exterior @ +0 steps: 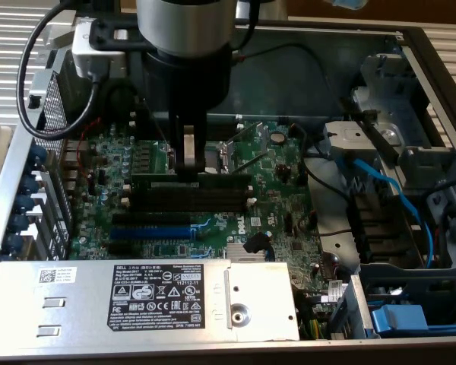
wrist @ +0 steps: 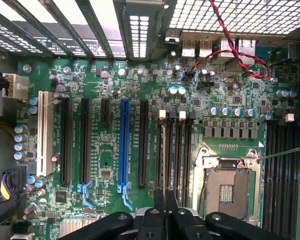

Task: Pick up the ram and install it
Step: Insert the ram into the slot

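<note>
- Exterior view: the pincer (exterior: pixel 188 172) hangs straight down over the motherboard (exterior: pixel 289 228), its fingers drawn together onto the top edge of the ram (exterior: pixel 222 179).
- The ram stands on edge at the black memory slots (exterior: pixel 190 199), between the processor socket (exterior: pixel 216 156) and the blue slot (exterior: pixel 150 230). Its long axis runs from the exterior view's left to its right, parallel to both. I cannot tell which slot it is in.
- Wrist view: the pincer (wrist: pixel 165 206) fingers sit almost touching above the memory slots (wrist: pixel 179 150), lined up along their length, with white clips (wrist: pixel 162 114) at the far ends.

Tool (exterior: pixel 188 175) above memory slots (exterior: pixel 213 201)
</note>
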